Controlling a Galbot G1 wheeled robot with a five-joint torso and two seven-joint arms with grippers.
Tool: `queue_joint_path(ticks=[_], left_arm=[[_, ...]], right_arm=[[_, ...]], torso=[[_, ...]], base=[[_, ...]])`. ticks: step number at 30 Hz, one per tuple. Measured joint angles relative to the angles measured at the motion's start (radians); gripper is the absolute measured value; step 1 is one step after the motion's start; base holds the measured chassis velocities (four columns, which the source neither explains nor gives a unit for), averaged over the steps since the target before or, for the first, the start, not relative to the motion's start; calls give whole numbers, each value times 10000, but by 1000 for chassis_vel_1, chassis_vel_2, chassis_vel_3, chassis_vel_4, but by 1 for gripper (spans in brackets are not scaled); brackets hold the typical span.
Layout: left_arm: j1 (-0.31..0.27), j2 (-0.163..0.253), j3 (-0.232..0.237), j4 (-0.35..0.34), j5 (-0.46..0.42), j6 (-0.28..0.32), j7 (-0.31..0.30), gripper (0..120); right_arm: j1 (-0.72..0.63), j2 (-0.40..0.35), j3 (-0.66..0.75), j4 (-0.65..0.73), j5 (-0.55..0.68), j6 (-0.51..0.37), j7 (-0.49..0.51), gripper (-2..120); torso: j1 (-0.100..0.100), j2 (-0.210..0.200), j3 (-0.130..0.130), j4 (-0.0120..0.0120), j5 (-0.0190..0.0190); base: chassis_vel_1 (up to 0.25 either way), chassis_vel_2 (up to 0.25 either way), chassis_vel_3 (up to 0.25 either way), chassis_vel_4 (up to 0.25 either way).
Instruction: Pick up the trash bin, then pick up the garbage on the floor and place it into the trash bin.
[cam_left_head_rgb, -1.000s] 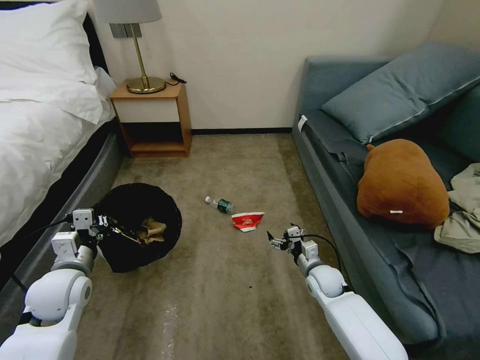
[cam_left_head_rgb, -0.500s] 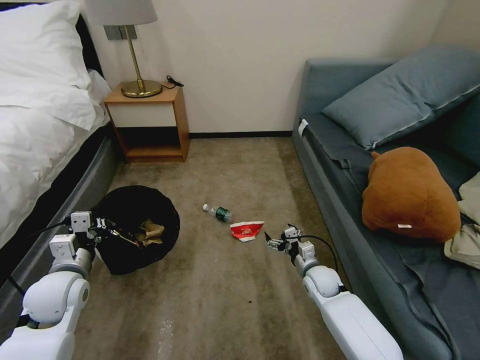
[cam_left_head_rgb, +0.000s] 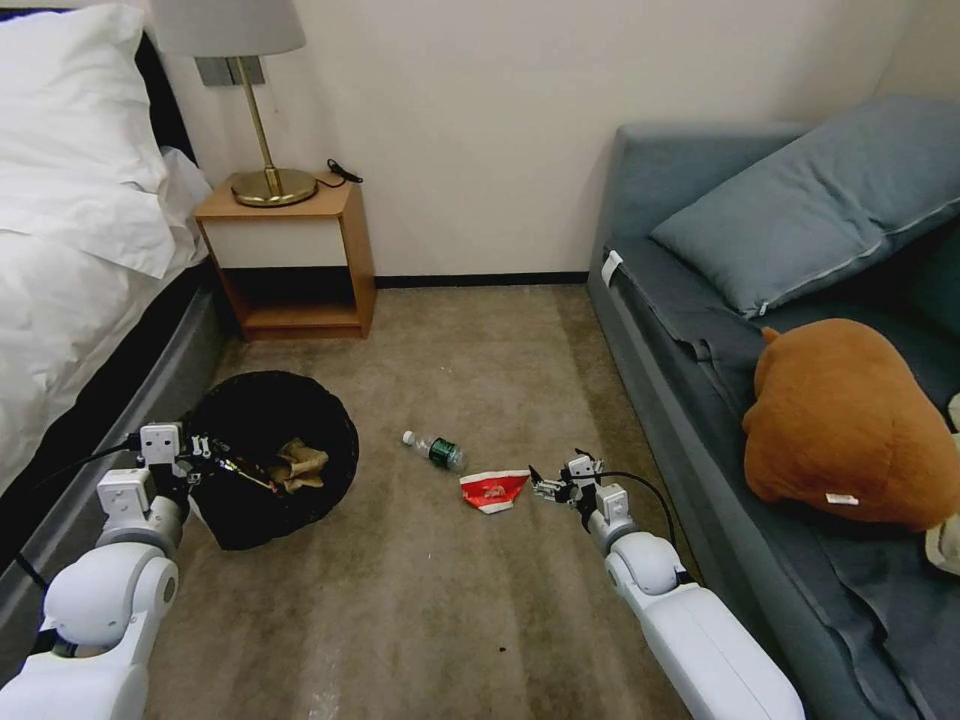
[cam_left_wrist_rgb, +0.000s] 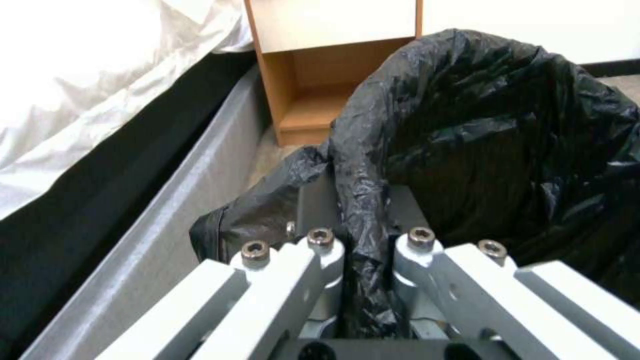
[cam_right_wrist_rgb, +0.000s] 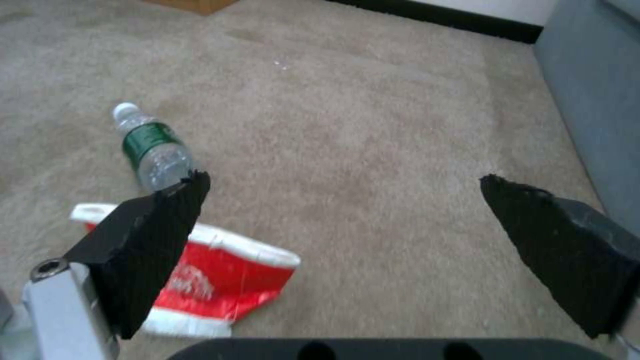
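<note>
Carton (cam_left_head_rgb: 492, 490) could skid across the carpet if the right gripper (cam_left_head_rgb: 548, 489), jaws spread, descends off-centre, while the left gripper (cam_left_head_rgb: 205, 457) pinches the trash bin (cam_left_head_rgb: 262, 408) liner.

Floor's a carpeted lane (cam_left_head_rgb: 480, 590) between the bed (cam_left_head_rgb: 90, 300) on the left and the sofa (cam_left_head_rgb: 760, 430) on the right — both frames hem it in. Far end is closed off by the nightstand (cam_left_head_rgb: 290, 255) in the left corner and the wall. Left side of the lane is taken up by the trash bin (cam_left_head_rgb: 270, 470), sitting just beside the bed frame. Mid-lane there's a bottle (cam_left_head_rgb: 436, 450) and a red carton (cam_left_head_rgb: 492, 490) lying near each other — carpet around and in front of them is open.
</note>
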Motion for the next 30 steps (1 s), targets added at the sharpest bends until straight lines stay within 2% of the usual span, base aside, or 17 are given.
queue_joint_path(ticks=[22, 30], left_arm=[[106, -5, -14, 113, -31, -146, 60, 4], [103, 27, -153, 204, -155, -189, 81, 4]], right_arm=[[-85, 122, -72, -87, -198, 41, 0, 100], [-92, 197, -287, -200, -329, 43, 28, 100]], torso=[[0, 0, 0, 1, 0], [0, 0, 0, -1, -1]], base=[[-118, 122, 118, -118], [-123, 100, 117, -126]])
